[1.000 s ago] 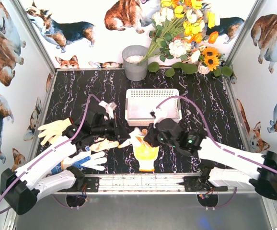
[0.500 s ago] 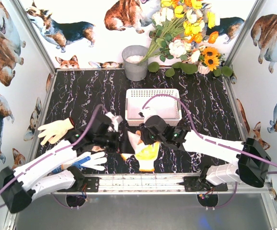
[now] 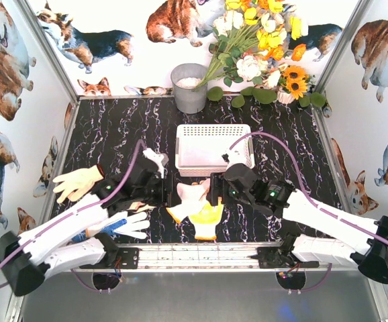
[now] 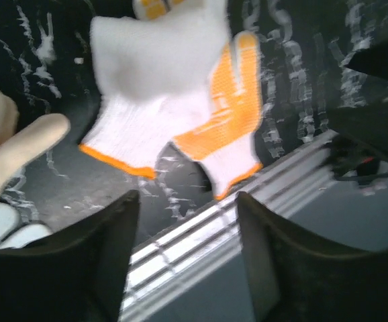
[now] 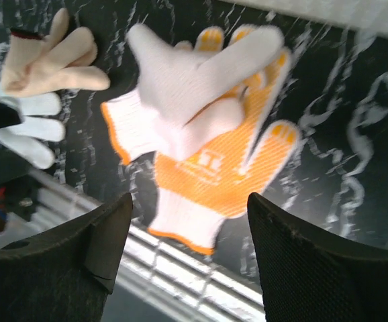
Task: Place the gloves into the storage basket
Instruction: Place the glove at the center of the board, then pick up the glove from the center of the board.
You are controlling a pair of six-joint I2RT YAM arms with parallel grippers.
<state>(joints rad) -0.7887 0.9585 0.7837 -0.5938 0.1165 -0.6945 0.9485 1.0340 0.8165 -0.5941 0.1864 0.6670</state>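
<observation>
My left fingers are open and hold nothing, and my right fingers are open and hold nothing too. They sit on either side of a white glove. It lies partly on top of an orange glove on the dark tabletop, just in front of the basket. I see no glove in the basket. A tan glove lies near my left fingers, a blue-dotted glove lies by my left arm, and a cream glove is well apart on the left. I think the gloves are light, soft and floppy, so they will droop when I lift them, but knit cloth should not slip much. I would pinch the white one in its thick middle or at the cuff, and take care not to catch the orange one under it. The basket rim is close, so I must lift higher than it before going forward. My two arms are very near each other here, so only one should move in. The metal rail is just in front of the gloves, and the grey bucket stands past the basket, out of my way
</observation>
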